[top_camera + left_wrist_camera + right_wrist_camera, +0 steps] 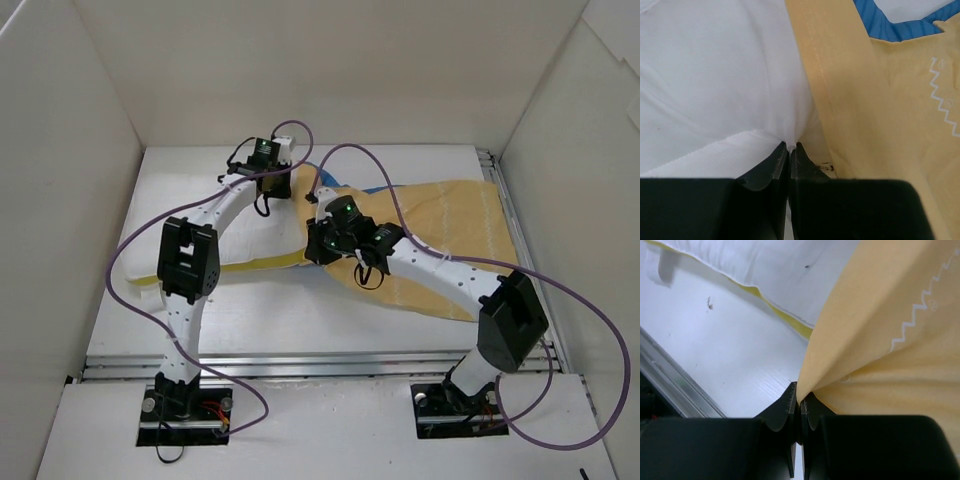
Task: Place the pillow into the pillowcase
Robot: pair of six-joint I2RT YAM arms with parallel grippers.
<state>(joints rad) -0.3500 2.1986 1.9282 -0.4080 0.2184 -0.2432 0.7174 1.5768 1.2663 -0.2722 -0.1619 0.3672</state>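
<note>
Upper left of the left wrist frame, white pillow [715, 75] pinched by the clenched left gripper [790, 148], plain yellow-orange pillowcase [880, 110] touching it at right, its edge clamped by the right gripper [800, 399], pillow outline lost overhead against white table [300, 310], blue face barely glimpsed, bare tabletop seen at upper right.

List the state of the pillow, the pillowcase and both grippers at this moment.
Pillow: lying on the table, much of it outside the pillowcase, fabric pinched at one spot.
Pillowcase: spread yellow side up, one edge pinched.
Left gripper: shut on the pillow.
Right gripper: shut on the pillowcase edge.
</note>
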